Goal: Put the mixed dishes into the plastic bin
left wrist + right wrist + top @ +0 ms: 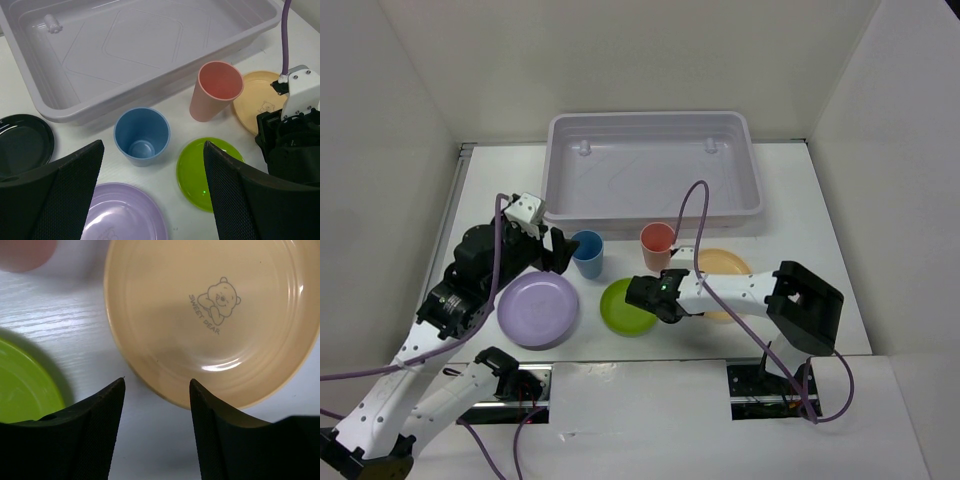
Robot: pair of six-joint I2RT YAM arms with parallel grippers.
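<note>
The plastic bin (pixel 650 170) stands empty at the back. In front of it are the blue cup (pixel 587 252), coral-red cup (pixel 657 243), lime-green plate (pixel 620 310), lavender plate (pixel 538 309) and yellow-orange plate (pixel 725 265). The black plate (pixel 22 145) shows only in the left wrist view, left of the blue cup (pixel 141 135). My left gripper (pixel 152 150) hovers open above the blue cup and lavender plate (pixel 122 215). My right gripper (pixel 156 385) is open and low over the table. The near rim of the yellow-orange plate (pixel 210 315) lies between its fingertips, which hold nothing.
White walls close in the table on the left, back and right. The right arm's wrist (pixel 295 135) sits just right of the lime-green plate (pixel 200 172). A purple cable (pixel 695 215) arcs just right of the coral-red cup toward the bin.
</note>
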